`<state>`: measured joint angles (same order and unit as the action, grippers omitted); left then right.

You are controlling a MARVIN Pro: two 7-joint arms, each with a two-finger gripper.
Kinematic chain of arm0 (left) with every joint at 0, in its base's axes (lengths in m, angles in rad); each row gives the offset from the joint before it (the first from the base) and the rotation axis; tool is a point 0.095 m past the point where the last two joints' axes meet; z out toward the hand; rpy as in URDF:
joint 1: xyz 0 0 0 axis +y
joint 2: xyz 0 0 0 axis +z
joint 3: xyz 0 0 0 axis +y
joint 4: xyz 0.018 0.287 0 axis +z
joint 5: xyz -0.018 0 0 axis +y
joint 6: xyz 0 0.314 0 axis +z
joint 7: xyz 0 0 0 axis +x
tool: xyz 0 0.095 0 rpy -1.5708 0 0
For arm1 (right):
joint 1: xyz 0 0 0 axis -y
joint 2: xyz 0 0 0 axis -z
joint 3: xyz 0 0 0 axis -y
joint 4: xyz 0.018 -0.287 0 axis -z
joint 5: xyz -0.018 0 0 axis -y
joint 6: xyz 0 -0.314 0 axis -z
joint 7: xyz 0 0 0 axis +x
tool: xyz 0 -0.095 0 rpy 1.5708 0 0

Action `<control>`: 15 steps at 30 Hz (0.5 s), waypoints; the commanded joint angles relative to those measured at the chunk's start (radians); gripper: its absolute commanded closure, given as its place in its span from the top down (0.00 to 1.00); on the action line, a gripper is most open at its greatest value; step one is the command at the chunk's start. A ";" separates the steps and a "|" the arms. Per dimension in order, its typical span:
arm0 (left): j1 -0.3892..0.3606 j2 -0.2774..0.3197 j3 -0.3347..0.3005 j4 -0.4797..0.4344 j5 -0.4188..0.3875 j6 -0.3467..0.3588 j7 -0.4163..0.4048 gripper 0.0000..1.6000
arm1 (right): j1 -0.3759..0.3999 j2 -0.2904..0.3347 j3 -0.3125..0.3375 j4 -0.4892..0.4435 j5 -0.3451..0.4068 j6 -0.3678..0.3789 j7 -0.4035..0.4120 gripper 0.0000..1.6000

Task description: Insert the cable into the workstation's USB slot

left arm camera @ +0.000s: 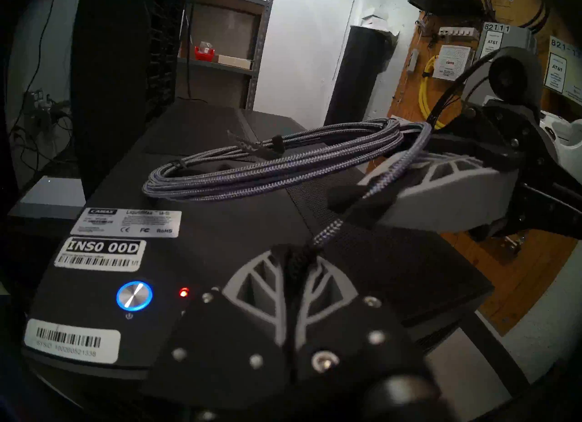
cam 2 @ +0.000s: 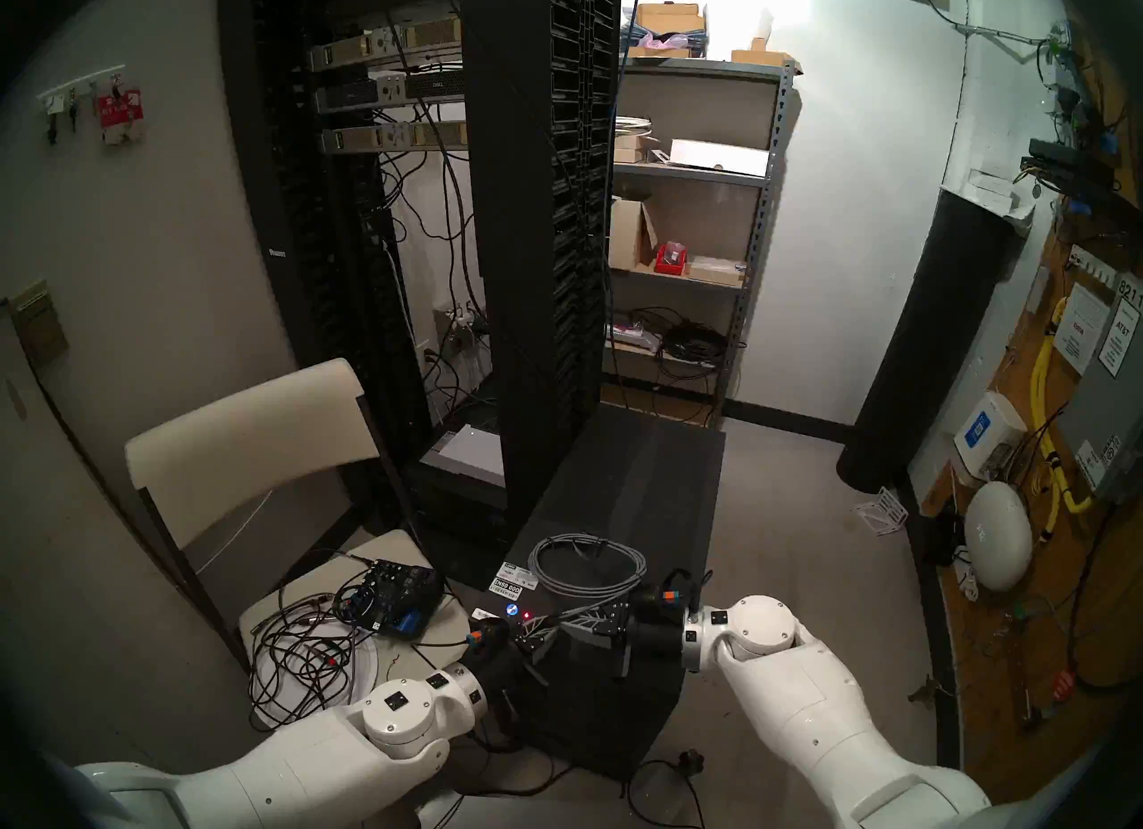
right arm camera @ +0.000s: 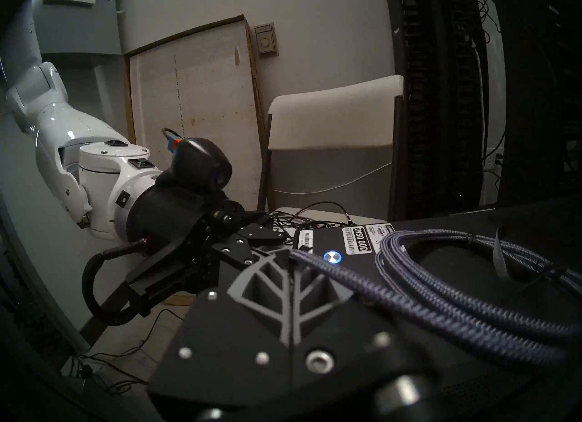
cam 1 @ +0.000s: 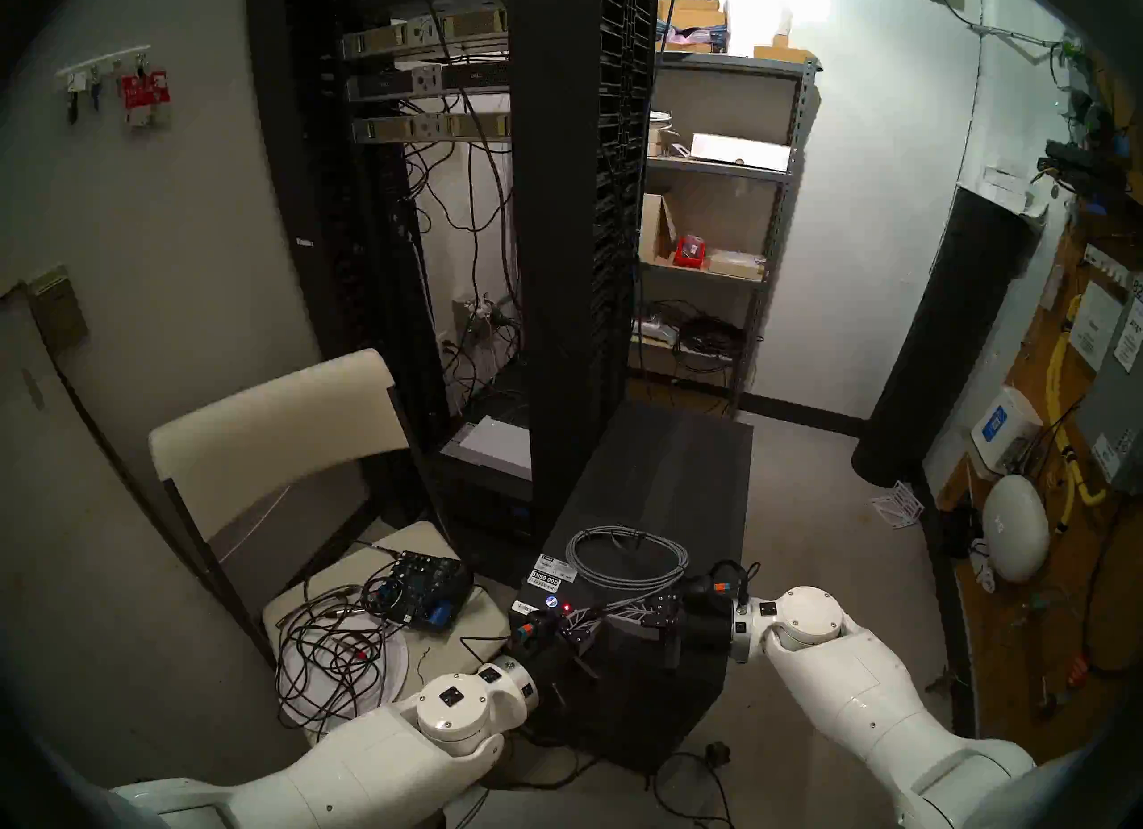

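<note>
The grey braided cable (cam 1: pixel 628 559) lies coiled on the matte top of the black workstation (cam 1: pixel 668 475), near its front edge, with one free end drawn off the coil toward the robot. Both hands are clamped on that free end: the left hand (left arm camera: pixel 299 254) pinches the strand between closed fingers, and the right hand (left arm camera: pixel 371 197) grips it a little farther up, nearer the coil, probably to steady the cord so the plug end can be regripped and aimed. The plug itself and the USB slot cannot be made out. Stickers on the top read "INS0 00D" (left arm camera: pixel 102 248) above a barcode, and another shows "CE", "FC" and "RoHS" (left arm camera: pixel 126 221); the power button (left arm camera: pixel 134 295) glows blue beside a red light.
</note>
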<state>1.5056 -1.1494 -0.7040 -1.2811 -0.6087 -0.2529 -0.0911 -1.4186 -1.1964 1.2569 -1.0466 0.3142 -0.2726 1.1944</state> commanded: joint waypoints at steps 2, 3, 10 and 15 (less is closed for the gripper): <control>0.009 -0.008 -0.017 0.004 -0.010 0.030 0.059 0.00 | 0.003 0.008 0.017 -0.051 0.030 -0.004 0.029 0.00; 0.012 -0.008 -0.018 0.001 -0.007 0.027 0.066 0.00 | 0.003 0.009 0.018 -0.051 0.029 -0.004 0.032 0.00; 0.011 -0.017 -0.022 0.009 0.002 0.018 0.094 0.00 | 0.010 0.011 0.016 -0.044 0.026 -0.005 0.048 0.00; 0.006 -0.024 -0.027 0.019 -0.004 0.020 0.100 0.00 | 0.018 0.014 0.017 -0.038 0.023 -0.002 0.054 0.00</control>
<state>1.5199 -1.1760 -0.7040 -1.2884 -0.6110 -0.2395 -0.0360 -1.4259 -1.1828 1.2657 -1.0546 0.3112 -0.2717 1.2110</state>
